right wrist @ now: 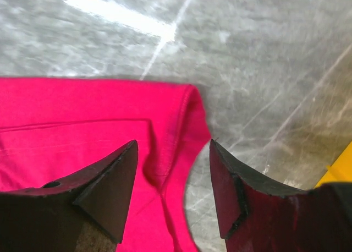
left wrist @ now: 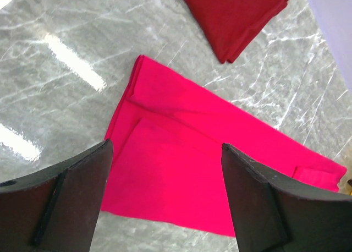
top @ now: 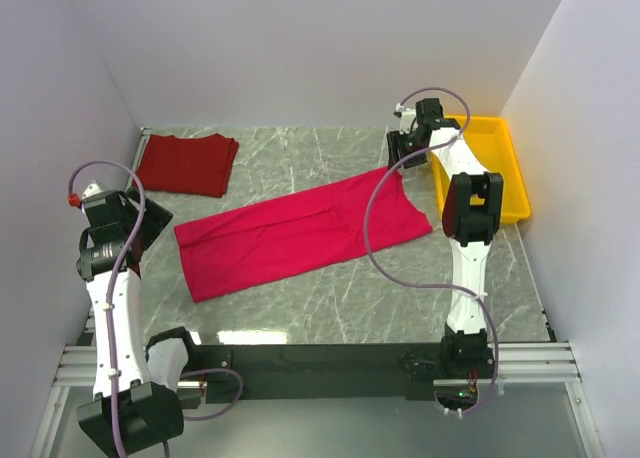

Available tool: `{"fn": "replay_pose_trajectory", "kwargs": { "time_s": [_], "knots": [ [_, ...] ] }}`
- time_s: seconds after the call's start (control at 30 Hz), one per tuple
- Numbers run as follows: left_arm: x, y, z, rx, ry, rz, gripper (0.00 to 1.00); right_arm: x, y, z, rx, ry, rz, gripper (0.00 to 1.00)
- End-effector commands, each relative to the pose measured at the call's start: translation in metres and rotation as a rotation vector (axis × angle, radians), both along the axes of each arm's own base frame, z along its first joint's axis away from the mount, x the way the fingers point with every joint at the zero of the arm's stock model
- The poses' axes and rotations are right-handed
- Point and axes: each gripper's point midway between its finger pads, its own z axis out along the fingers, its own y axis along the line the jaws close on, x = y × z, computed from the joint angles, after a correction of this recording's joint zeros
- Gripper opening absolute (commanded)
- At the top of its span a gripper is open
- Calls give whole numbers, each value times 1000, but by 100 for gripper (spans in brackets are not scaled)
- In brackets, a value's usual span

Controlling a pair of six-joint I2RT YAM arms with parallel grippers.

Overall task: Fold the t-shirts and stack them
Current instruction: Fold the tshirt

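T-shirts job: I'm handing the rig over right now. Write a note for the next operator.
Grippers: the left gripper is open and empty, above the near-left end of the pink t-shirt. The right gripper is open and empty, over that shirt's far-right corner, next to the yellow tray.
Things: the pink t-shirt lies flat mid-table as a long diagonal strip. The dark red t-shirt sits folded at the far-left corner.
Done: dark red is folded; pink is folded lengthwise only.
Left: probably fold the pink strip across, then stack it with the dark red one.
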Motion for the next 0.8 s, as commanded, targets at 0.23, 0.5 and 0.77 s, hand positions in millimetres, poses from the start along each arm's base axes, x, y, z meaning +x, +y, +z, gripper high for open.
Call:
{"fn": "replay_pose_trajectory", "kwargs": {
  "time_s": [0.23,0.5,0.77],
  "knots": [
    [12,4,7,34,-50,-16,84,8,-1,-12,-23,24,-41,60],
    [18,3,6,12,-41,-18,83,17,5,-25,-19,44,-45,58],
    [19,3,5,7,-41,-17,83,10,15,-37,-33,76,-3,43]
  ]
}}
